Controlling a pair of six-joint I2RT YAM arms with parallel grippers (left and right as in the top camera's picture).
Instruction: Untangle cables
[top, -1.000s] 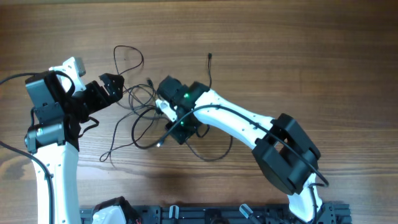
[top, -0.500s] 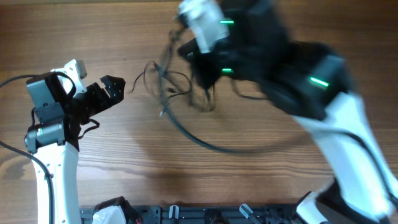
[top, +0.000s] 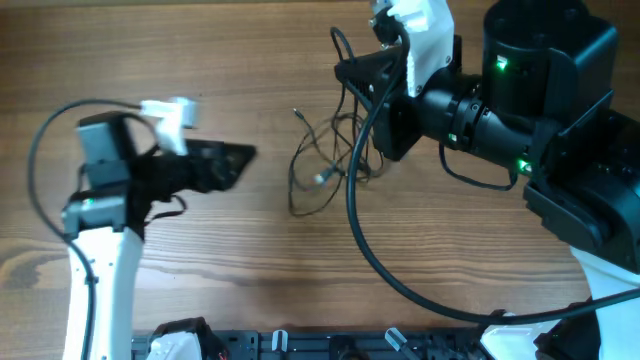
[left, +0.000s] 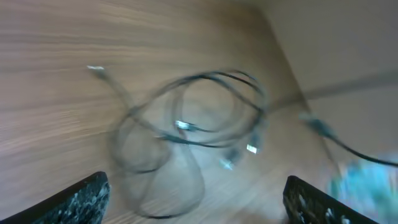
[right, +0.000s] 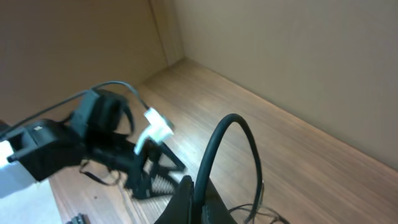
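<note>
The cables form a thin dark tangle at mid-table, with strands rising to my raised right gripper. That gripper is shut on one cable, whose loop arches up from between the fingers. More thin strands hang below it. My left gripper is raised, left of the tangle and apart from it, jaws wide open. In the blurred left wrist view the tangle is ahead of the open left gripper, and nothing sits between its fingertips.
The right arm's own thick black cable sweeps down in front of the tangle. A black rail runs along the table's front edge, with a white object at its left. A beige wall borders the table.
The right arm rose high and swung back and right, pulling the tangle up and to the right. The left gripper moved right toward the tangle.
</note>
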